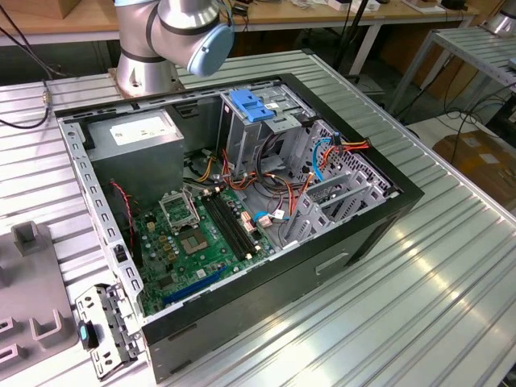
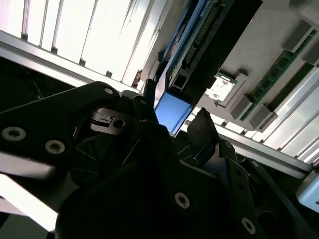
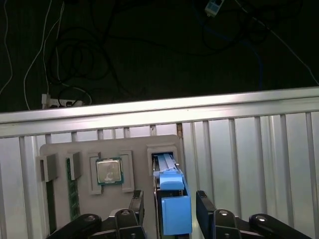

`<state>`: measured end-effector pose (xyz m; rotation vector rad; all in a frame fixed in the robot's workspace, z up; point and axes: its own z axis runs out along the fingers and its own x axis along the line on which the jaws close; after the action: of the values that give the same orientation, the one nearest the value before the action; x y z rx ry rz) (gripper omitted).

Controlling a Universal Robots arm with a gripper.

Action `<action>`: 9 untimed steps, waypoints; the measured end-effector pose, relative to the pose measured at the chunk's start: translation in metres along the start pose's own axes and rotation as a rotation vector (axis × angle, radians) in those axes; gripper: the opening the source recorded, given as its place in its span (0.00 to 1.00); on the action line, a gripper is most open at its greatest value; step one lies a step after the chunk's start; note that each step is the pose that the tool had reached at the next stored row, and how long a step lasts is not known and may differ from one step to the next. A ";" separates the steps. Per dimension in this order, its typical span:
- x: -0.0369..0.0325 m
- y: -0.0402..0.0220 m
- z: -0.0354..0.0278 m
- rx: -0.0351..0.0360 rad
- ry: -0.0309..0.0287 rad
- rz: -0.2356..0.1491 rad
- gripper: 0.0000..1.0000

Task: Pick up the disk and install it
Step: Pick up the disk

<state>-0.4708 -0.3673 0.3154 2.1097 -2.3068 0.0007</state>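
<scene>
The disk [image 3: 174, 209] stands on edge in a slot of a grey parts tray [image 3: 134, 144], its blue side rail facing the camera. My gripper [image 3: 171, 201] is open and straddles it, one dark finger on each side with a small gap to the rail. In the second wrist view the disk [image 2: 172, 112] shows as a blue end and a dark edge running away between the fingers [image 2: 202, 127] of the gripper [image 2: 174, 117]. In the exterior view the open computer case [image 1: 242, 201] lies on the ribbed metal table, with a drive cage and a light-blue latch plate [image 1: 254, 105] at its back.
The tray also holds a processor chip [image 3: 108, 171] and a green memory stick [image 3: 71, 189]. In the case sit a grey power-supply box [image 1: 141, 129], the green motherboard [image 1: 201, 242] and loose cables. The arm's base [image 1: 153, 48] stands behind the case. A metal bracket [image 1: 101, 330] lies at the front left.
</scene>
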 end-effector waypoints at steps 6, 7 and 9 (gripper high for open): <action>0.0000 0.0000 0.0017 0.0003 0.0000 0.000 0.45; 0.0000 0.0000 0.0021 0.0005 -0.0001 0.000 0.45; -0.0007 0.0001 0.0030 0.0004 0.0000 0.000 0.45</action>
<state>-0.4709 -0.3666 0.3124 2.1095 -2.3073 0.0011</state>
